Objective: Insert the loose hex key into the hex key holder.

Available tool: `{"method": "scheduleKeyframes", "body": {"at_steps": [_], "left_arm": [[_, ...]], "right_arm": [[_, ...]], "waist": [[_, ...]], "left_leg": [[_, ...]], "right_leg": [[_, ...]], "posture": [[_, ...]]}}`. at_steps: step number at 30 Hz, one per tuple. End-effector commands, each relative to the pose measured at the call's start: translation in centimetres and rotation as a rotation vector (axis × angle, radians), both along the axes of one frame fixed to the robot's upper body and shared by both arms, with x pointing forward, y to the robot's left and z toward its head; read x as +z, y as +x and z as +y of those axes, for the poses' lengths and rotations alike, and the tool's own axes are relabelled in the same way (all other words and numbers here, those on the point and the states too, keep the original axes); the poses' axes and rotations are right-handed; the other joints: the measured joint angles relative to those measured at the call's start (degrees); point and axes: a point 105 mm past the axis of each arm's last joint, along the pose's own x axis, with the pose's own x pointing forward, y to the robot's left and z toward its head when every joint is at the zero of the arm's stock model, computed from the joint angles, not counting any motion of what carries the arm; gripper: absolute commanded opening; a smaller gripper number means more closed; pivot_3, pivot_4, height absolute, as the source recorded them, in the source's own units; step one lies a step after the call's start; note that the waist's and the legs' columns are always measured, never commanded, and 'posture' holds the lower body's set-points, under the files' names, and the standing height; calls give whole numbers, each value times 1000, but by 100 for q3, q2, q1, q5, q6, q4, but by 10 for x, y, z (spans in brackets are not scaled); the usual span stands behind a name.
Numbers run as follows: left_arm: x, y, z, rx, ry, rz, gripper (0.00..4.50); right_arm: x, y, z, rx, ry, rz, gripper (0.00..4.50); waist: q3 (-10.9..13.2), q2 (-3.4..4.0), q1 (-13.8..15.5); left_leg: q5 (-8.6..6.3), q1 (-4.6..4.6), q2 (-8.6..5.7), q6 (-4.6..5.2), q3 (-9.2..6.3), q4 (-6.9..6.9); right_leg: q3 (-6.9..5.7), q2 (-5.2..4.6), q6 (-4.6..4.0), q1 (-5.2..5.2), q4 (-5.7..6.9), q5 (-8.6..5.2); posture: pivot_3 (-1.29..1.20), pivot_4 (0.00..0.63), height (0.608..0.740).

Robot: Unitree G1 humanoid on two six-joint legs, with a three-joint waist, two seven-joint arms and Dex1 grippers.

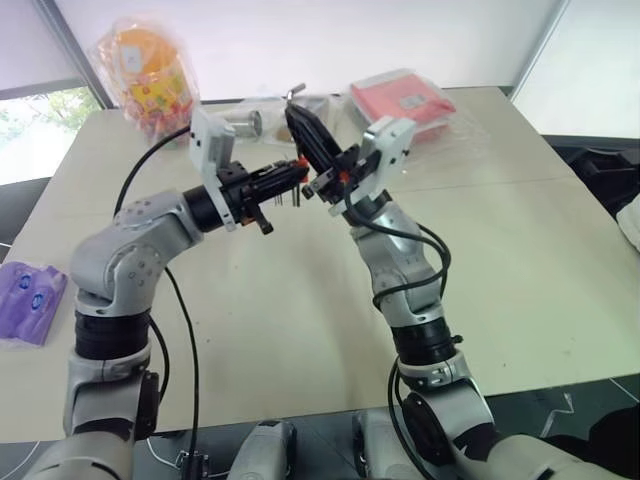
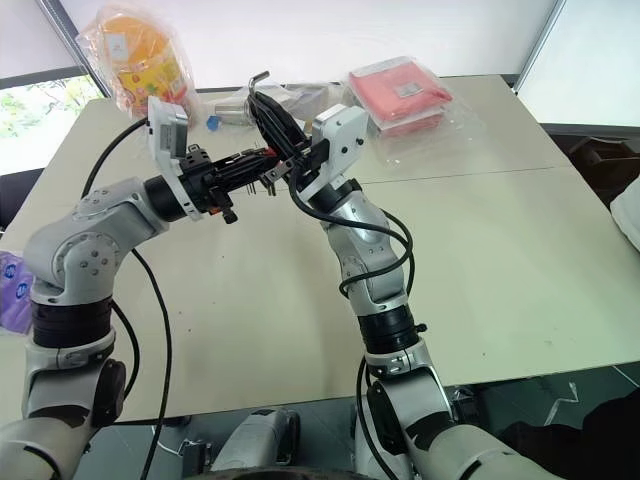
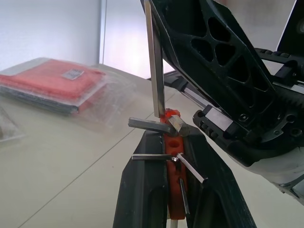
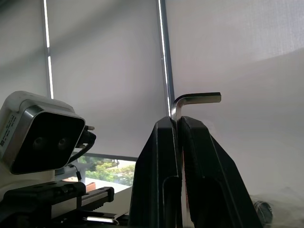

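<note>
Above the worktop [image 1: 300, 330], the left gripper [image 1: 290, 180] clamps the hex key holder [image 3: 172, 142]. The right gripper [image 4: 176, 124] pinches the loose hex key [image 4: 192, 100] upright, bent end on top, its lower end meeting the holder's top. A red packet [image 1: 402, 98] lies beyond the holder.

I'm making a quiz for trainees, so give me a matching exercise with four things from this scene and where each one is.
Things:
1. loose hex key
2. hex key holder
3. red flat packet
4. purple packet

Places:
A. far side of the table
B. clamped in the left end effector
C. table's left edge
D. clamped in the right end effector

Pairs: 1-D, 2-B, 3-A, 4-C
</note>
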Motion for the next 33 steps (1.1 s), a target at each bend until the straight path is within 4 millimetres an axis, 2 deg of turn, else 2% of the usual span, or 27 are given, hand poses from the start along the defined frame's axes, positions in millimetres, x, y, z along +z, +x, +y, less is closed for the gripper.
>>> {"method": "scheduleKeyframes", "body": {"at_steps": [1, 13, 33], "left_arm": [[13, -2, 2, 6, -20, -44, 0], [13, 1, 6, 28, -35, -38, 0], [13, 2, 6, 30, -41, -33, 0]], "right_arm": [[14, -7, -2, -3, 25, -58, 41], [15, -6, -7, -24, 25, -65, 41], [20, -12, -2, 5, 29, -83, 41]], "waist": [[0, 0, 0], [0, 0, 0], [0, 0, 0]], "left_leg": [[0, 0, 0, 0, 0, 0], [0, 0, 0, 0, 0, 0], [0, 0, 0, 0, 0, 0]], "right_leg": [[0, 0, 0, 0, 0, 0], [0, 0, 0, 0, 0, 0], [0, 0, 0, 0, 0, 0]], "posture": [[0, 150, 740], [0, 150, 740], [0, 150, 740]]}}
